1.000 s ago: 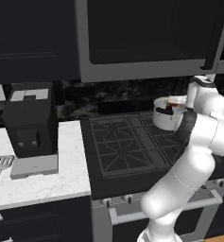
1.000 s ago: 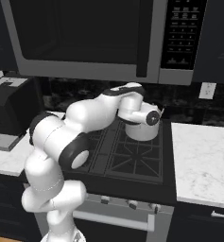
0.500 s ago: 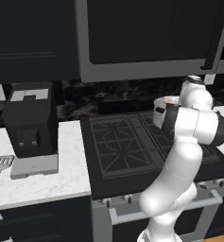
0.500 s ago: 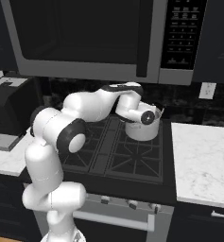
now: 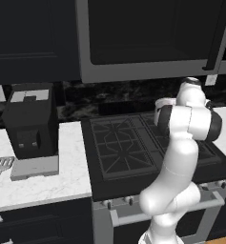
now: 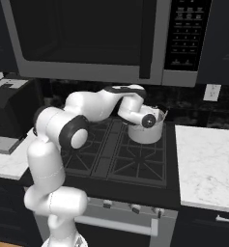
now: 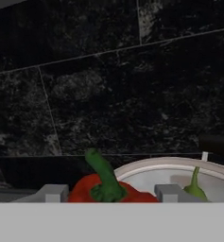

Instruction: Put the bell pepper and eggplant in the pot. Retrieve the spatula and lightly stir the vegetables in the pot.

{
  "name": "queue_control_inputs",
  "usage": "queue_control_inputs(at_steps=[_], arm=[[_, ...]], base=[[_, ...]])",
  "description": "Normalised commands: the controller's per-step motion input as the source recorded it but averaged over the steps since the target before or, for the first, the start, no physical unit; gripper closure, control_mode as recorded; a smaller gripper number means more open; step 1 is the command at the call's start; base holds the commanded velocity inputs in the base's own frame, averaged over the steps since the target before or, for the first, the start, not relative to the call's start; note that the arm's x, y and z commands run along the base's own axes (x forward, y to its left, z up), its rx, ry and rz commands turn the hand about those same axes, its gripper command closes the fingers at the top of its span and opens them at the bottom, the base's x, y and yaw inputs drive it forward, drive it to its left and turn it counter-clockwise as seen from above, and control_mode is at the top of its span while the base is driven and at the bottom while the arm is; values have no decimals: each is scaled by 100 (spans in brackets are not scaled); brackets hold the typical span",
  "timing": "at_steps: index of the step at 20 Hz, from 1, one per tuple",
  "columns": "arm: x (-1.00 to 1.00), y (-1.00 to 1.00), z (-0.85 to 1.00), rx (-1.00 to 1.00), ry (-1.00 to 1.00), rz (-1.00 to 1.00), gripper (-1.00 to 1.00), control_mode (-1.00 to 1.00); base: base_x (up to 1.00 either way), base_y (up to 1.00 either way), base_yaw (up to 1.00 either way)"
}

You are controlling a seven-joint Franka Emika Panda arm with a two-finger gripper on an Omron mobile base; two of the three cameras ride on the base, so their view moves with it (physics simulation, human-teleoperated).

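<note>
**Bell pepper between the fingers at the pot's rim**

Over the back right burner of the stove (image 6: 111,159), the pot (image 6: 146,132) stands close to the dark tiled backsplash (image 7: 113,90), with the arm's wrist bent across the near side of it in the right base view. From the hand camera, the gripper (image 7: 111,194) looks low across the pot's pale rim toward the backsplash. The red bell pepper (image 7: 106,191), green stem upright, sits between the two finger tips (image 7: 54,193), and the jaws stand parted about as wide as the pepper, closed on its sides. Just beside the pepper, inside the pot's rim, a second small green stem pokes up; what it belongs to cannot be told.

Left of the stove, on the white marble counter (image 5: 71,176), a black boxy appliance (image 5: 31,121) rests on a grey base. The spatula (image 5: 2,169) lies well apart from the pot, at the far left of that counter beside the appliance's base, slotted head toward the wall and black handle toward the counter's front edge. Above the stove hangs a microwave (image 6: 101,38).
</note>
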Motion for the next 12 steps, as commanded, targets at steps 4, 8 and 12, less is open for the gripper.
queue_control_inputs(at_steps=[4,8,12], arm=[[7,-14,-3,-1,0,-1,-100,-100],[-12,-21,-1,0,-1,0,-100,-100],[-45,-18,5,0,-12,0,-100,-100]], base=[[0,0,0],[0,0,0],[0,0,0]])
